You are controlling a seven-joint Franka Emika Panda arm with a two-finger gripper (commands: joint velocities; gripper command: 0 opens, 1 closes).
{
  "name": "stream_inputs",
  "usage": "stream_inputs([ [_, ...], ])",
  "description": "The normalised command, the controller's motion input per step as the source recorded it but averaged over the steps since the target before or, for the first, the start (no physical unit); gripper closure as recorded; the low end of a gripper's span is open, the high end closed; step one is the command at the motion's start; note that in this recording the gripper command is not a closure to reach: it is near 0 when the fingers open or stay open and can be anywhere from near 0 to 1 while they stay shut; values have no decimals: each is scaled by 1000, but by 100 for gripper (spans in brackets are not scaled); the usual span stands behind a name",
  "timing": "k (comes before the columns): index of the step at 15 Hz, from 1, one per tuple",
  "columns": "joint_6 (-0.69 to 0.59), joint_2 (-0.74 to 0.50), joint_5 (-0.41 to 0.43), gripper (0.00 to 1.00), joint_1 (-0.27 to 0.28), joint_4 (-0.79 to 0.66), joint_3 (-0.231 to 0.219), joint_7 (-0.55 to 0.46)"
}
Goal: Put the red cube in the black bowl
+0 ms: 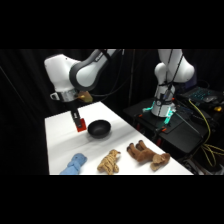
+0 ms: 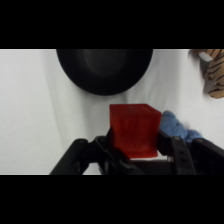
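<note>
You see the gripper (image 2: 134, 150) pinching the red cube (image 2: 134, 127) between its fingers; it hangs above the table (image 1: 60, 142). The black bowl (image 1: 99, 128) sits just beside the cube.

A fixed side camera looks across and down on the white desk (image 1: 60, 145) from beside it, far enough back to take in the arm's base at upper right and the plush toys along the near edge. The wrist camera looks past the gripper (image 2: 134, 150) from close above the desk, its black linkage filling the bottom edge. Both views share the black bowl (image 1: 99, 128), the red cube (image 1: 80, 124) beside it, the blue plush toy (image 1: 74, 164) and the striped plush toy (image 1: 109, 161).
</note>
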Motion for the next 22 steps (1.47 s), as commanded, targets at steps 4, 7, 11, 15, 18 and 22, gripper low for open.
stream_inputs([
  [4, 258, -630, -96, 100, 15, -834, -110, 49],
  [7, 267, -543, -31, 100, -19, -716, -56, 14],
  [11, 296, -310, 61, 100, -11, -484, 10, -17],
  [15, 493, -33, 195, 100, -63, -257, 54, -168],
  [18, 436, 106, 241, 0, -129, -72, 94, -270],
  [22, 77, -121, 62, 0, -52, -61, 56, -61],
])
